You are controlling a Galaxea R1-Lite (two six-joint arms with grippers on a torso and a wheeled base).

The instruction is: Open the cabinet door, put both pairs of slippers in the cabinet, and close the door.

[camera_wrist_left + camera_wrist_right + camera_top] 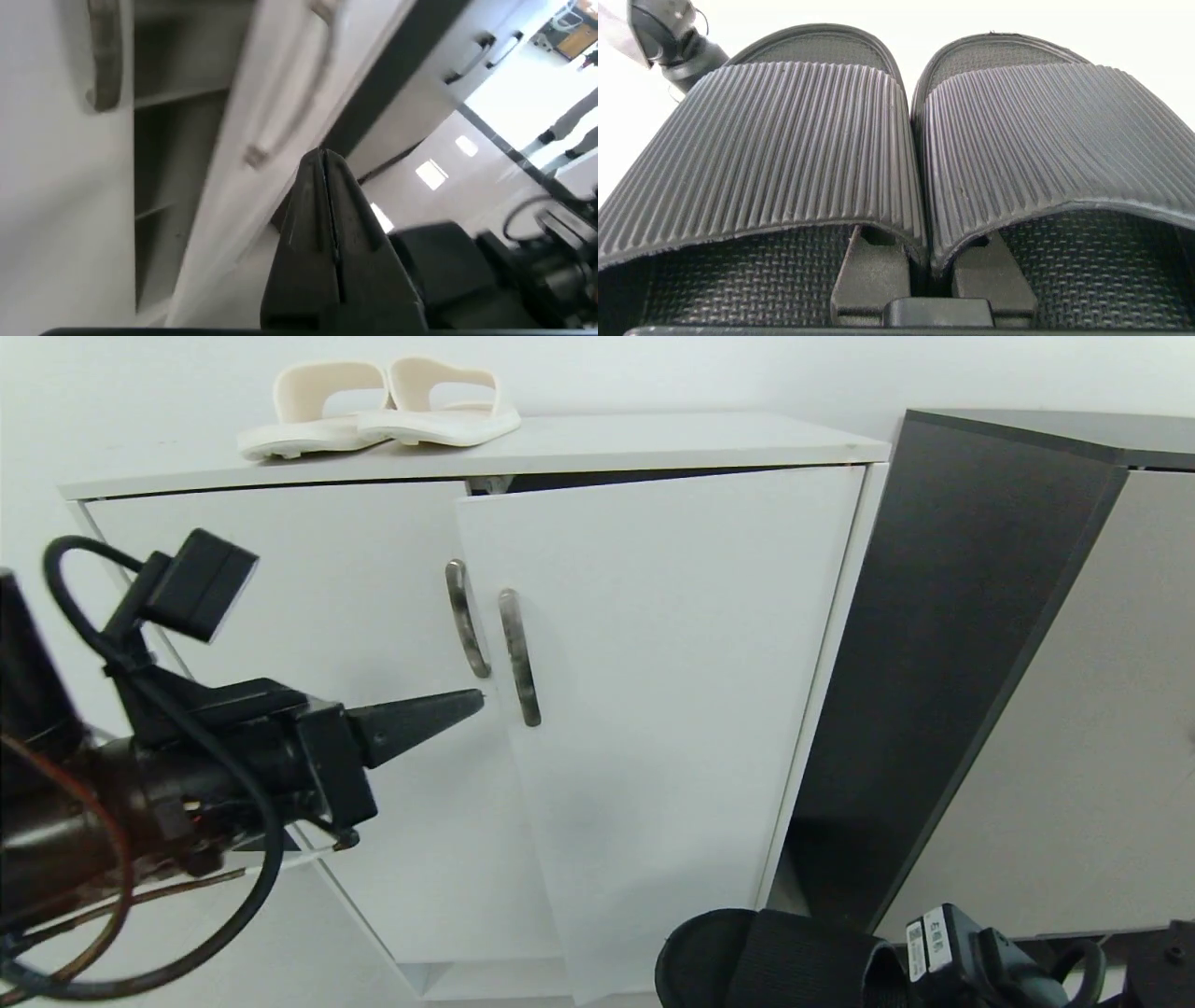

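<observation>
now, your left gripper (474, 699), fingers pressed together and empty, sits beside the ajar white cabinet door (672, 691); your right gripper (926, 275) clamps the black ribbed rubber slippers (785, 159).

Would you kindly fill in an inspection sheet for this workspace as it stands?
Surface: white cabinet top, carrying slippers near its left end.
Job's things: cream slippers side by side on top; black slippers held low in front of the cabinet; right door ajar; left door shut.
Clutter: nothing seen.
Grippers: left pincer shut, tip beside the door handles; right pincer shut on the black slippers, one finger inside each.
Cables: black cable loops around the left arm.
Surroundings: dark cabinet on the right; white wall behind.
</observation>
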